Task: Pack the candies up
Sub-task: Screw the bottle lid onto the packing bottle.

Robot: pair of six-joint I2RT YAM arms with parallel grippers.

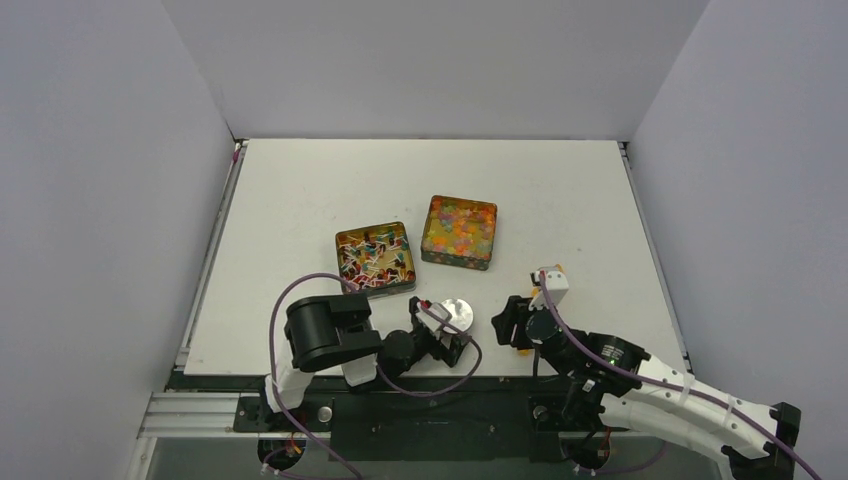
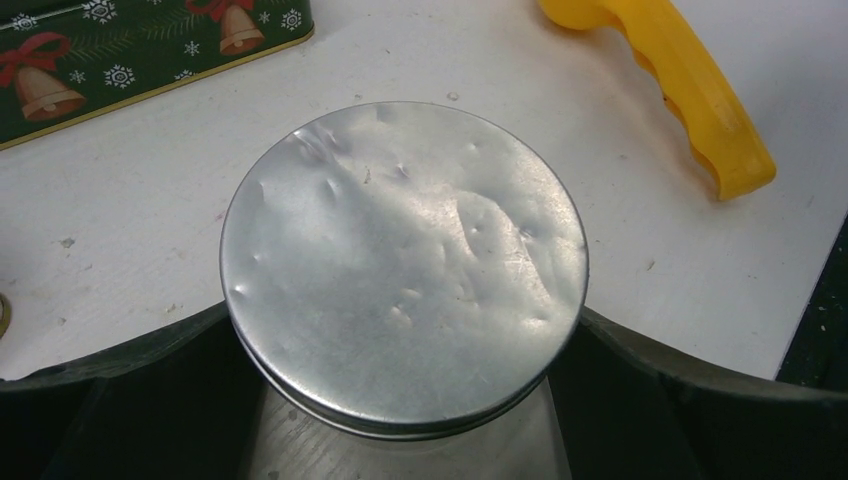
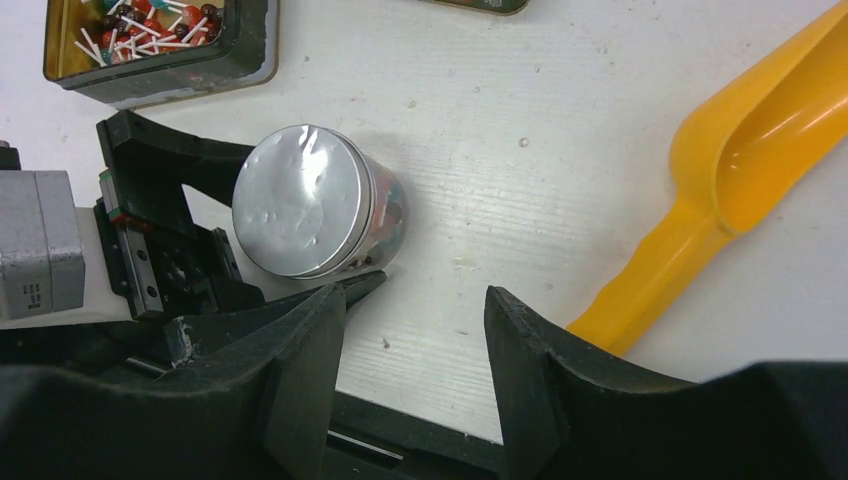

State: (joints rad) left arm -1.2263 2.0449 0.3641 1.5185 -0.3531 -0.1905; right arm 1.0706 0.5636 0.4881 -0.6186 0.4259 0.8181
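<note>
The candies fill two open square tins: lollipops [image 1: 374,255] [image 3: 125,25] in the left tin and round bead candies [image 1: 459,228] in the right. A small glass jar with a dented silver lid [image 1: 458,313] [image 2: 400,250] [image 3: 300,200] stands near the table's front edge, coloured pieces showing through its side. My left gripper [image 1: 445,328] [image 2: 400,320] is open, one finger on each side of the jar. My right gripper [image 1: 512,322] [image 3: 415,300] is open and empty over the tabletop, between the jar and an orange-yellow scoop [image 3: 740,160] [image 2: 690,80] lying flat on the table.
The right tin's green wall with bell pictures [image 2: 120,60] stands just beyond the jar. The white table lies under my right fingers. White walls enclose the table on three sides.
</note>
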